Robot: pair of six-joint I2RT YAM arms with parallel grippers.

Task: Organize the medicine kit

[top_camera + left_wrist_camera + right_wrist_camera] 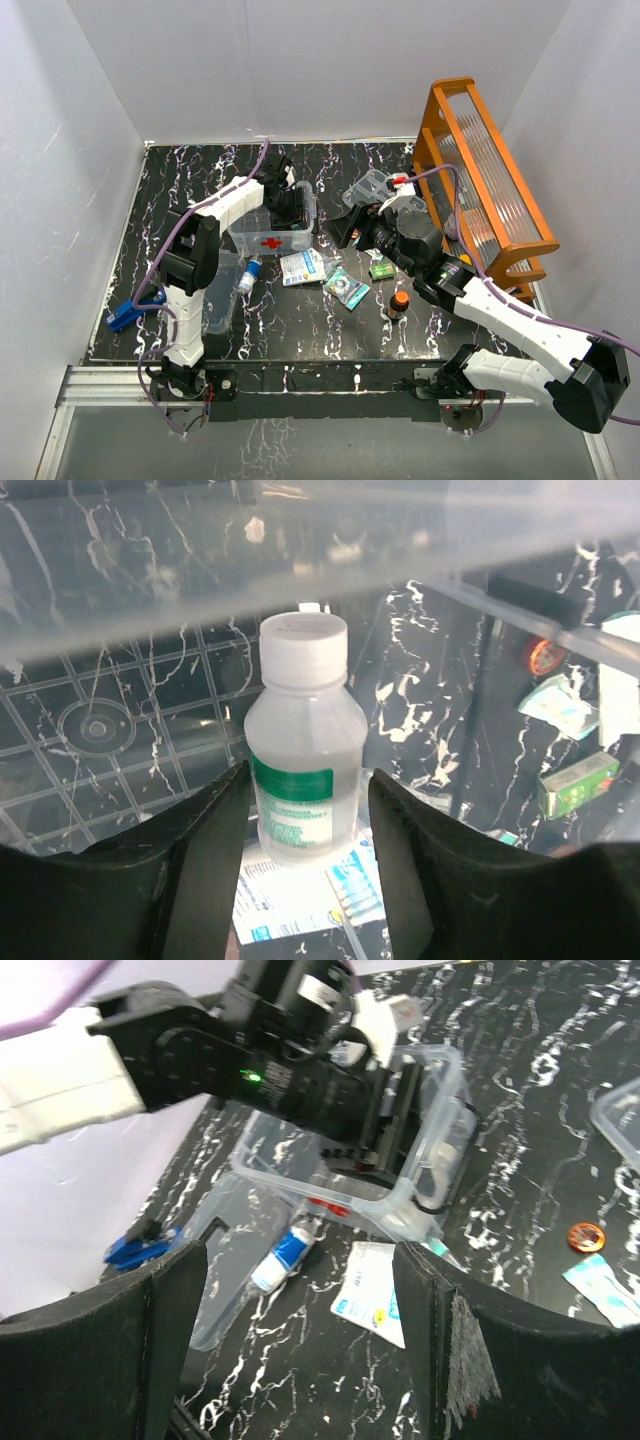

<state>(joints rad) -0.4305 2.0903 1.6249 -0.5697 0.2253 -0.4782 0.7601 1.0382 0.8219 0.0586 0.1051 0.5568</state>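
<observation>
The medicine kit's clear box (262,240) with a red cross stands left of centre. My left gripper (290,208) reaches down into it. In the left wrist view a white bottle (300,750) with a green label and white cap lies inside the box (150,580) between my left gripper's (307,775) open fingers. The left finger is against it and a thin gap shows at the right finger. The clear lid (222,290) lies left of the box, and the divided tray (372,185) sits at the back. My right gripper (343,228) hovers open and empty beside the box (400,1200).
A blue-and-white tube (285,1258) and a white packet (372,1280) lie in front of the box. A green sachet (347,287), a green carton (381,268) and a brown bottle (398,303) sit mid-table. A tall orange rack (490,180) stands at right, and a blue object (125,315) at the left edge.
</observation>
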